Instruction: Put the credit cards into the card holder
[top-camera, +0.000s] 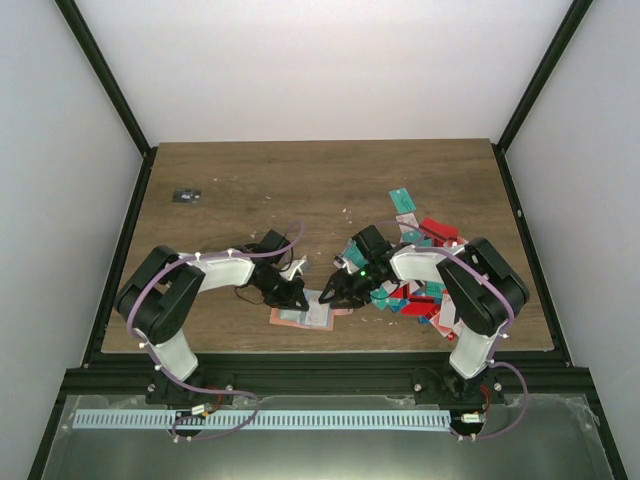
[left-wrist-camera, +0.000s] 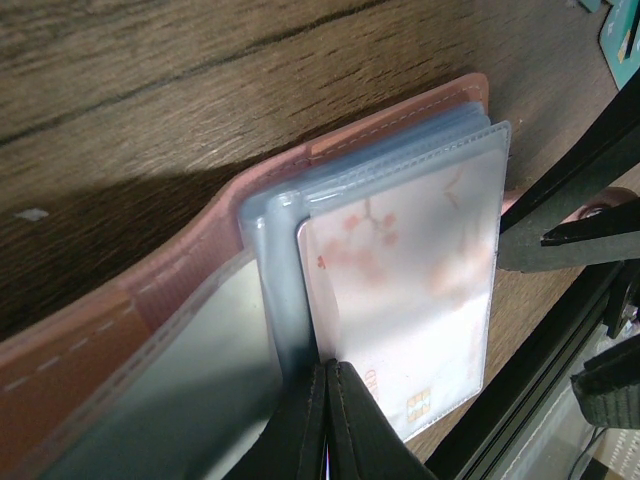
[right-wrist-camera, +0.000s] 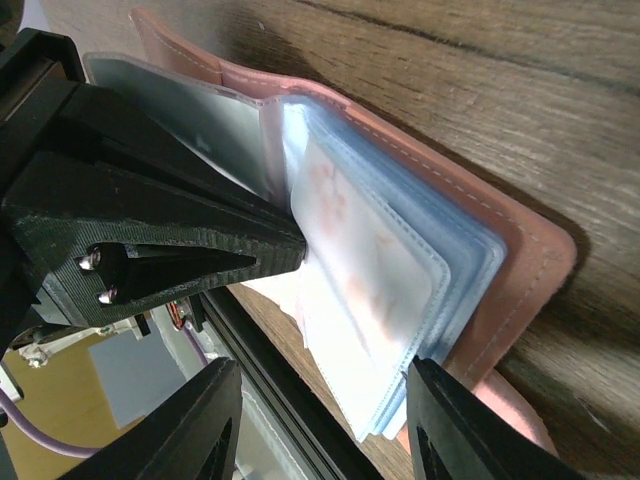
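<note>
The salmon-pink card holder lies open near the table's front edge, its blue-grey clear pockets fanned out. A white-pink card sits partly inside a clear pocket. My left gripper is shut, pinching that card's edge at the pocket mouth. My right gripper is open, its fingers straddling the free edge of the pocket stack without gripping it. Several teal, red and white credit cards lie in a pile to the right.
A tiny dark object lies at the far left of the table. The black frame rail runs just in front of the holder. The right gripper's fingers stand close beside the holder in the left wrist view.
</note>
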